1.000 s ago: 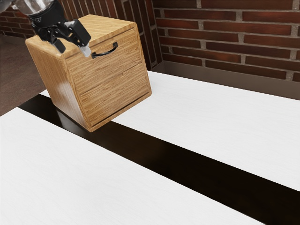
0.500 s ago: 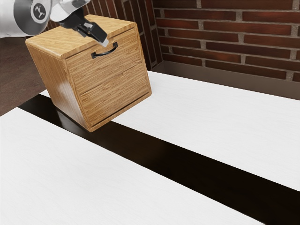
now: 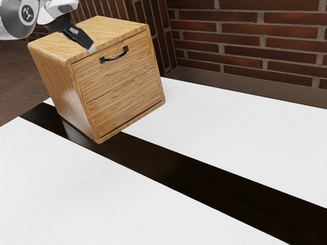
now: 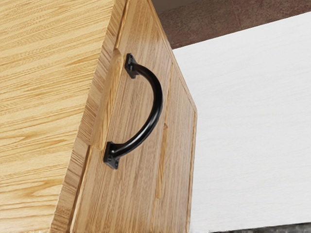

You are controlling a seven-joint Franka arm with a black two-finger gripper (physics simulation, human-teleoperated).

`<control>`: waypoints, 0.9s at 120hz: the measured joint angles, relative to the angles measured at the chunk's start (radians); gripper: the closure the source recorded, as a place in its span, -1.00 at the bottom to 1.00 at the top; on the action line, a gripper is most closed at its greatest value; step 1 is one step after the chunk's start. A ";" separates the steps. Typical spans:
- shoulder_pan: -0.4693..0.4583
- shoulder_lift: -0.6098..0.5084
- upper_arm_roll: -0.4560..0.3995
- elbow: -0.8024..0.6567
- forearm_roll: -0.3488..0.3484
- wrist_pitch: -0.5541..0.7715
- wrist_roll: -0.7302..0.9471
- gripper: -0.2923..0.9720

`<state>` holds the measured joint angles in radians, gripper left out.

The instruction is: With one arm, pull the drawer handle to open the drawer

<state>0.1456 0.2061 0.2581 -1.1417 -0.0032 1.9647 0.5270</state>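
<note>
Retreating from the handle (image 3: 114, 54), the gripper (image 3: 86, 45) hovers over the cabinet (image 3: 110, 28) edge, grasping nothing. Whether it is open cannot be told. The drawer (image 3: 112, 69) appears unopened.

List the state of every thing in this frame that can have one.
Top drawer: shut, front flush with the cabinet's face.
Drawer handle: free, nothing touching it.
Gripper: above the cabinet's top front edge, toward the exterior view's left of the handle, apart from it.
Wooden cabinet: standing on the table.
</note>
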 joint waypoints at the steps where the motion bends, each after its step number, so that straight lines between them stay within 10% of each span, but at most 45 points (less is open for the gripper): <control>1: 0.000 0.002 0.000 -0.001 0.001 -0.001 0.001 -0.54; 108: 0.004 0.109 0.017 -0.007 -0.045 0.092 0.049 -0.54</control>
<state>0.1499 0.3146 0.2748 -1.1491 -0.0482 2.0570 0.5764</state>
